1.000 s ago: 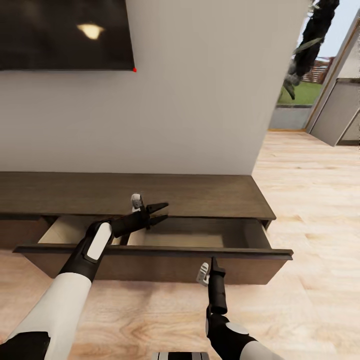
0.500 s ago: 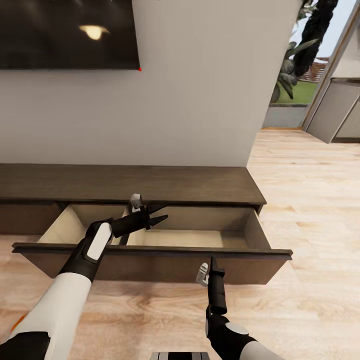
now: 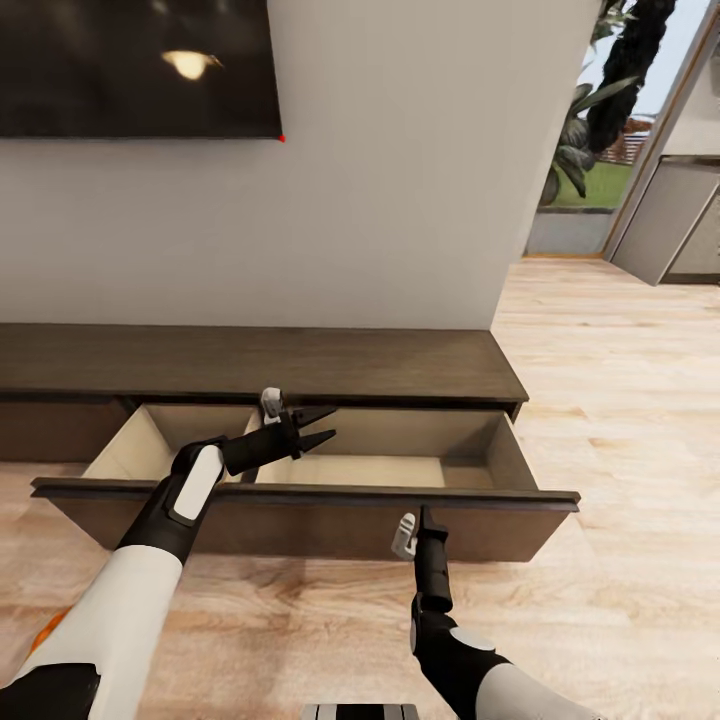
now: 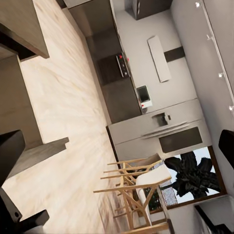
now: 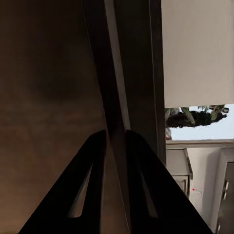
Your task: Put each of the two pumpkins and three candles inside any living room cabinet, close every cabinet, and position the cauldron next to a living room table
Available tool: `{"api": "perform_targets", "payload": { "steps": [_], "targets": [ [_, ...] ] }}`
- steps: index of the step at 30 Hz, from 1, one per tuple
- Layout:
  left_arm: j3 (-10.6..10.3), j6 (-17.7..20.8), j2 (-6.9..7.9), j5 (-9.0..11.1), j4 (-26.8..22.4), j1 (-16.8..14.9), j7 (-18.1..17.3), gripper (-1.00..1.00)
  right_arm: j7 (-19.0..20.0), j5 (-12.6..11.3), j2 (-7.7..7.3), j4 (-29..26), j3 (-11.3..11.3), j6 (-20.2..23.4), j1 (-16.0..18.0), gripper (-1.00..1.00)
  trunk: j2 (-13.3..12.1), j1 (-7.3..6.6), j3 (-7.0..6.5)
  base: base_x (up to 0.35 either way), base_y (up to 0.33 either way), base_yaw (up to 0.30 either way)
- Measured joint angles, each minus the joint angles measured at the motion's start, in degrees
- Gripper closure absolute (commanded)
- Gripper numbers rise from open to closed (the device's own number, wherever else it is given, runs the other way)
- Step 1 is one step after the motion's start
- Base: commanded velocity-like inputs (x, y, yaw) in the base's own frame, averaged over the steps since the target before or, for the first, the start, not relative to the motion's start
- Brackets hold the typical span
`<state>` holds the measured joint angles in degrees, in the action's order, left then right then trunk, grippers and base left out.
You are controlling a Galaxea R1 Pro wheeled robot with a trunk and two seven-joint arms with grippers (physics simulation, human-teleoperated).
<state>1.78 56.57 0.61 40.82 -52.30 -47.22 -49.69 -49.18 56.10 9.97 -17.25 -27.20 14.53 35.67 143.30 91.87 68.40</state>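
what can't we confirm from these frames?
- Drawer floor under the left gripper: head view, arm and front panel hide it.
- Cabinet left end: head view, cut by the frame edge.
- Right gripper grip on the drawer front: both views, edge between fingers, contact unclear.

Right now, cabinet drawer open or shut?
Open: the drawer is pulled out from the cabinet, pale interior exposed, nothing visible inside.

The long, low dark brown wood cabinet [image 3: 300, 365] stands against the pale wall on the light plank floor. Its right-end drawer [image 3: 310, 495] is pulled out, flat handleless front forward, showing a bare beige interior.
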Motion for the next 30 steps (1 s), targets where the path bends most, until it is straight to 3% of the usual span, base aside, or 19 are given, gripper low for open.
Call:
{"api": "perform_targets", "payload": {
  "steps": [10,11,12,30],
  "targets": [
    [0.0,0.0,0.00,0.0,0.0,0.0,0.0,-1.00,0.2,0.1,0.00,0.2,0.0,0.0,0.2,1.00,0.0,-0.01,0.00,-0.007,0.000,0.000],
    [0.0,0.0,0.00,0.0,0.0,0.0,0.0,-1.00,0.2,0.1,0.00,0.2,0.0,0.0,0.2,-1.00,0.0,-0.01,0.00,0.000,0.000,0.000],
    [0.0,0.0,0.01,0.0,0.0,0.0,0.0,-1.00,-3.3,0.2,0.00,0.1,0.1,0.0,-2.2,-1.00,0.0,-0.02,0.02,0.000,0.000,0.000],
    [0.0,0.0,-0.07,0.0,-0.1,0.0,0.1,-1.00,-3.4,0.0,0.00,-0.2,0.1,0.1,-2.4,-1.00,0.0,-0.07,-0.43,0.000,0.000,0.000]
  ]
}}
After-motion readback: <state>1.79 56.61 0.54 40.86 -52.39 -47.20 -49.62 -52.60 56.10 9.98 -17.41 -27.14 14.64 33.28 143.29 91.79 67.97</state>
